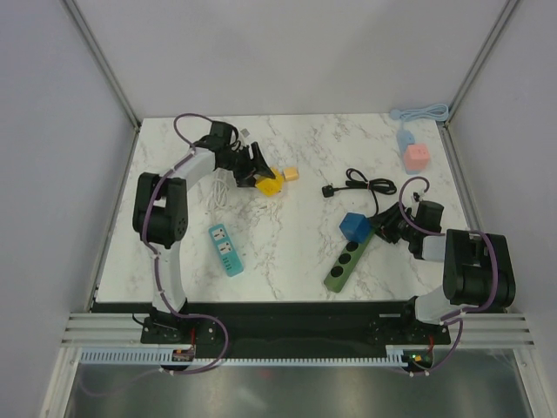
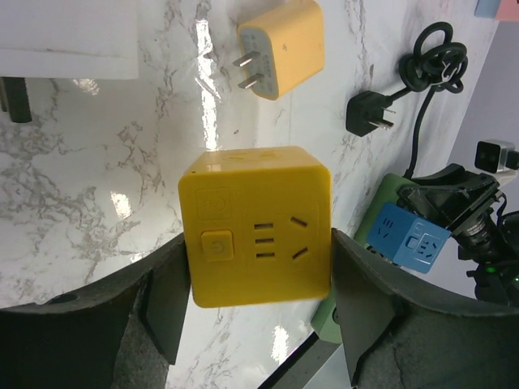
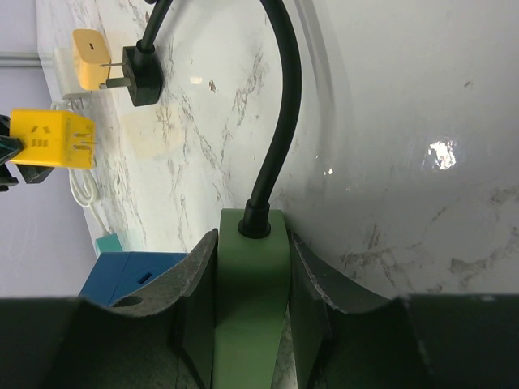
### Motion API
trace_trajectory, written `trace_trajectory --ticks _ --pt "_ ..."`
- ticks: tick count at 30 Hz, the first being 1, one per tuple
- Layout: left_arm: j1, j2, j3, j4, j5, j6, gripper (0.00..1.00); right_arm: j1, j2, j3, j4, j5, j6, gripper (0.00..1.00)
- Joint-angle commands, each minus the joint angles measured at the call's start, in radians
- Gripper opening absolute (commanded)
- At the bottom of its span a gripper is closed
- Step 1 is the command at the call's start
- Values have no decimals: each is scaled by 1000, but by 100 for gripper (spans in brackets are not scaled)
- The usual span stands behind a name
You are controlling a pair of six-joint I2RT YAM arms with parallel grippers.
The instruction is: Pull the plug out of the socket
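White marbled counter (image 1: 296,252) between grey walls. At far left, left fingers (image 2: 162,304) spread fairly wide and opening around the yellow cube socket (image 2: 255,235), one pad at each side, button and outlet face turned toward the wrist camera. Just beyond the cube and apart from it, yellow plug (image 2: 280,47) lying on the marble, both prongs bare, already out of the socket. Beside the left arm, a white cable (image 1: 221,193) on the counter. Nearer the bases, a teal power strip (image 1: 225,250) lying flat, well apart from the cube.

Toward the middle, a black cord (image 1: 370,185) loosely coiled, with a black plug (image 1: 328,192) loose on the surface. In front of that, a blue cube (image 1: 354,227) at the far end of a green power strip (image 1: 345,264); plugged in or merely touching, impossible to tell. Right fingers (image 3: 195,308) narrow, clamped on the cord end of the green strip, a pad pressed to each long side, just below the black cord's entry.

At far right, a pink cube (image 1: 417,157) on a pale blue power strip near the counter's edge, with a pale blue cable (image 1: 419,111) bundled behind them against the back wall.
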Motion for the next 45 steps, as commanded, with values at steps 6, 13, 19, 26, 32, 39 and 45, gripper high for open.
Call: trace_trajectory --ticks 6,13,19,26,32,39,45 --pt "31 -46 105 -85 -96 56 92 5 -3 -19 16 108 -130 0" --pt "30 -173 125 -156 -346 131 92 10 0 -18 14 111 -132 0" --pt "-90 -316 54 -129 -334 232 92 13 11 -12 14 111 -130 0" --pt "-396 -410 -133 14 -449 155 90 21 4 -10 8 114 -137 0" --pt "-576 -339 -130 146 -416 142 93 31 1 -9 8 111 -137 0" --pt "-671 -184 7 148 -362 131 95 38 3 -9 11 109 -138 0" --pt "-678 -82 71 146 -321 129 94 42 0 -9 13 108 -138 0"
